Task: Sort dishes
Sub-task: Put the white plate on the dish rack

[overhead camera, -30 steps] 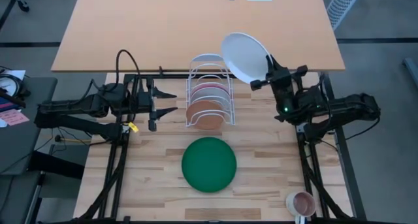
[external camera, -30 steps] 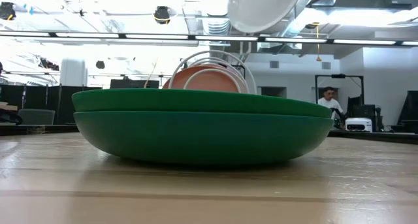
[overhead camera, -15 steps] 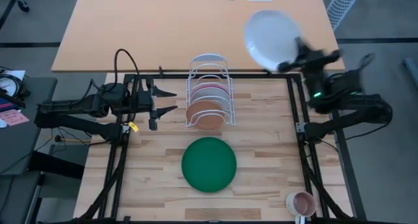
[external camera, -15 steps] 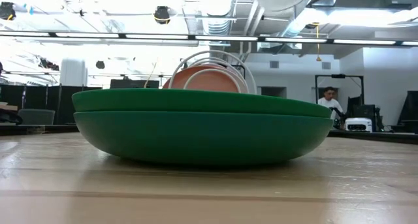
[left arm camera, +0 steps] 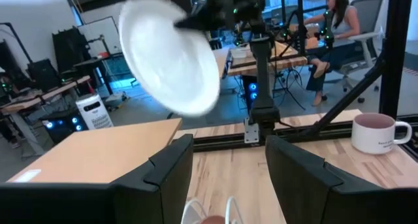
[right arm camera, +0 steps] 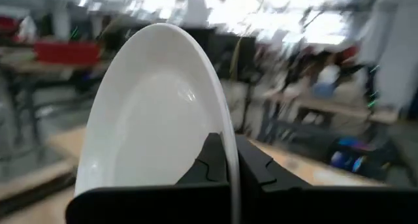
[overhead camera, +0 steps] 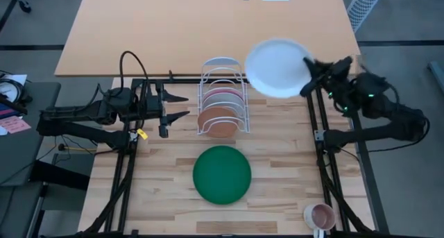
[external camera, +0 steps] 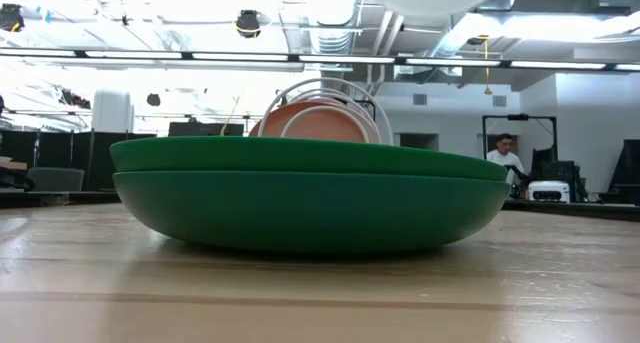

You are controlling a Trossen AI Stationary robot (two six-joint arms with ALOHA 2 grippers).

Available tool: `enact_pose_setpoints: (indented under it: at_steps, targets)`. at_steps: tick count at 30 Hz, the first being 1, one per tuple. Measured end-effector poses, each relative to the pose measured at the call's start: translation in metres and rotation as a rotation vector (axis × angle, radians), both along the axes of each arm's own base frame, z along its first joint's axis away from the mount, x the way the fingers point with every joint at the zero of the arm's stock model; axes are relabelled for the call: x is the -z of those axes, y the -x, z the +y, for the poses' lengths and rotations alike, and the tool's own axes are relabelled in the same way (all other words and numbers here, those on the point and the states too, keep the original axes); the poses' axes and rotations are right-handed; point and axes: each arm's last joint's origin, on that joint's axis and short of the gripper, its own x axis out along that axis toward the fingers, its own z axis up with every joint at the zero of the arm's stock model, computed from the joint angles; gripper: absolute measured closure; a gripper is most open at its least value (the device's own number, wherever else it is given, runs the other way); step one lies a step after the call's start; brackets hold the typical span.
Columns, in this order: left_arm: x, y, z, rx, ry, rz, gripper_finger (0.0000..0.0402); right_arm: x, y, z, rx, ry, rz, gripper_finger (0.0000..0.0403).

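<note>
The white plate (overhead camera: 276, 68) hangs in the air at the upper right, pinched at its edge by the right fingers (overhead camera: 310, 70). The green plate (overhead camera: 222, 174) lies low in the middle of the tabletop (overhead camera: 277, 175). The left fingers (overhead camera: 177, 107) wait at the left, spread apart and holding nothing.

Right hand (overhead camera: 310, 66) raised, clamped; left hand (overhead camera: 182, 107) parted

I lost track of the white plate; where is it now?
In the high view the white plate is held up off the table by the right gripper, at the back right, just right of the wire rack.
</note>
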Motion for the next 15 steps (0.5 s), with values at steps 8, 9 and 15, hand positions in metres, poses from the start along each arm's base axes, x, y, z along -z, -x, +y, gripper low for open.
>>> enact_pose_setpoints:
  at_steps: [8,9,15]
  targets:
    - [0.001,0.000,0.000,-0.001,-0.003,0.008,0.0215,0.063,-0.018,-0.020,-0.186,-0.207,0.028,0.0401]
    - [0.001,0.000,0.000,-0.001,-0.003,0.009,0.0215,0.075,-0.022,-0.022,-0.196,-0.221,0.042,0.0401]
    - [0.002,0.000,0.000,-0.003,0.002,0.020,0.0215,0.108,-0.032,-0.028,-0.180,-0.203,-0.026,0.0401]
